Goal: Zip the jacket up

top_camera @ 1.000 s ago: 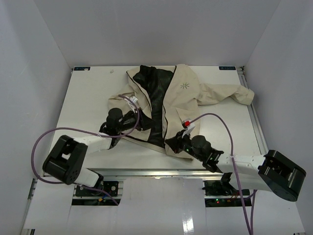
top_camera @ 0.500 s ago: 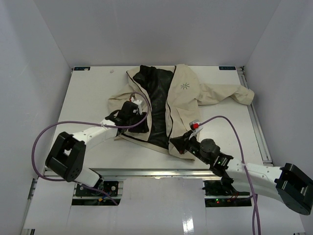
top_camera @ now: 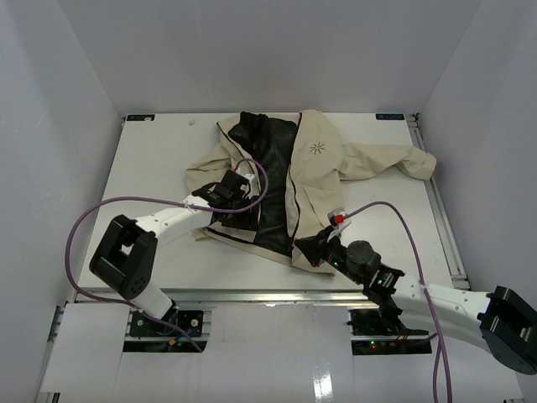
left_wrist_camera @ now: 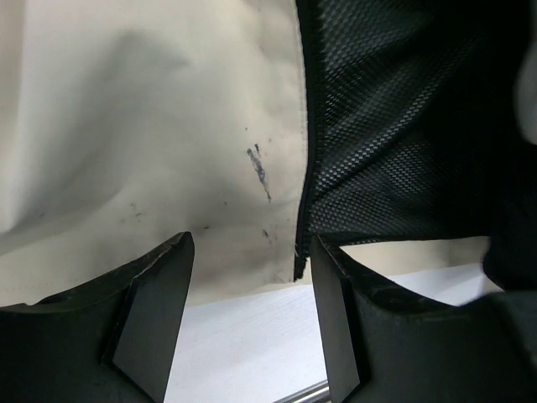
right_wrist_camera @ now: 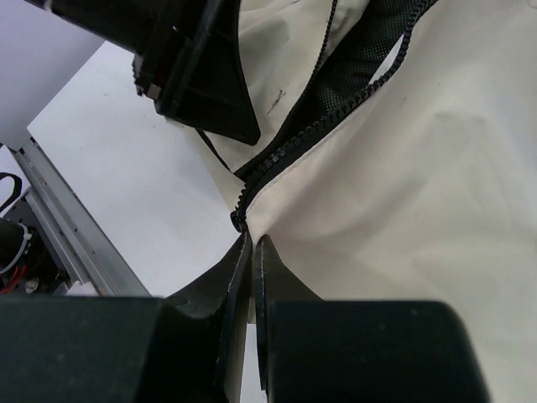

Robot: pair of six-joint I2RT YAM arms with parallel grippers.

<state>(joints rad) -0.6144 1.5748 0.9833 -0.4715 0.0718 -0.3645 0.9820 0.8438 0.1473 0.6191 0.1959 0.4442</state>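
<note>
At jacket (top_camera: 317, 168) hem: R end effector (right_wrist_camera: 252, 245) tight on zipper btm (right_wrist_camera: 240, 220).

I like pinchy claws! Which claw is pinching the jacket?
The right gripper, shut on the jacket at its bottom zipper end; the left gripper is open.

No word, brand name or number can be read in any of the views. The only sign is a small dark starburst logo (top_camera: 317, 148), printed on the chest panel of the large cream-beige fabric jacket (top_camera: 315, 172). Two small bluish strips (top_camera: 138, 117) (top_camera: 390, 117) sit at the far corners of the white desk (top_camera: 151, 176); whatever they carry is too small to make out.
</note>
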